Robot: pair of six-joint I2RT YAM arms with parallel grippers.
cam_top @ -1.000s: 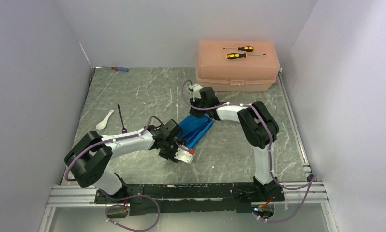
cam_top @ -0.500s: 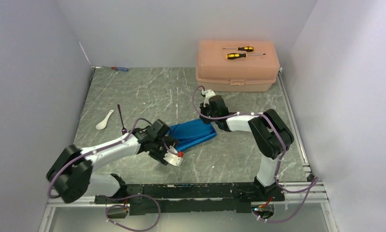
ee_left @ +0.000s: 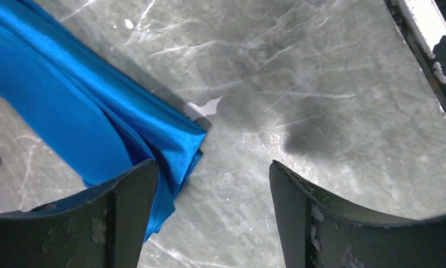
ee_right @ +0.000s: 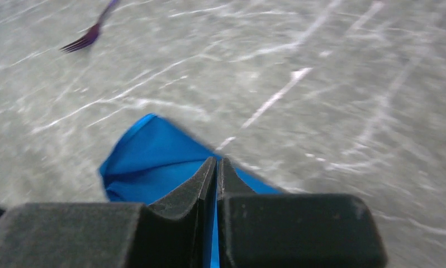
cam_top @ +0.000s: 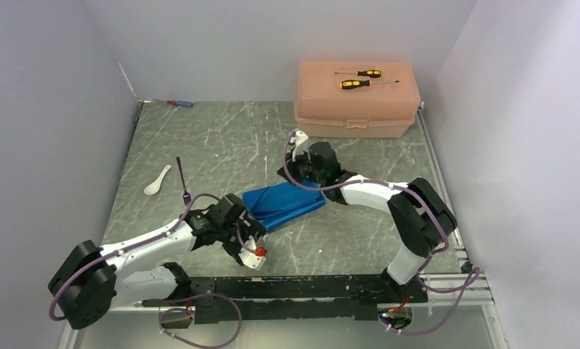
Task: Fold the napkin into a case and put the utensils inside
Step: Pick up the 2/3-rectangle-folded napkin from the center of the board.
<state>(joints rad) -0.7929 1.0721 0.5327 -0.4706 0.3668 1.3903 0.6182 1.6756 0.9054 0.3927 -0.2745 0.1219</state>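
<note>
The bright blue napkin (cam_top: pixel 286 202) lies folded into a flat strip in the middle of the table. My left gripper (cam_top: pixel 251 246) is open at the strip's near-left end. In the left wrist view the napkin's corner (ee_left: pixel 70 106) lies beside and partly behind the left finger, with bare table between the fingertips of the left gripper (ee_left: pixel 212 163). My right gripper (cam_top: pixel 302 174) is shut at the napkin's far edge. The right wrist view has its tips (ee_right: pixel 216 162) low over the blue napkin (ee_right: pixel 148 162); I cannot tell if any fold is pinched. The purple fork (cam_top: pixel 182 179) and white spoon (cam_top: pixel 157 181) lie to the left.
A peach plastic box (cam_top: pixel 356 102) stands at the back right with two yellow-and-black screwdrivers (cam_top: pixel 360 78) on its lid. A small blue-and-red screwdriver (cam_top: pixel 178 103) lies at the back left. The fork's tines (ee_right: pixel 81 42) show far off in the right wrist view. The front rail (ee_left: pixel 427 25) runs close by.
The napkin has swung from a steep diagonal to a gentler slant. My left gripper opened wider and drew back toward the near left. The right gripper shifted right, then back left.
</note>
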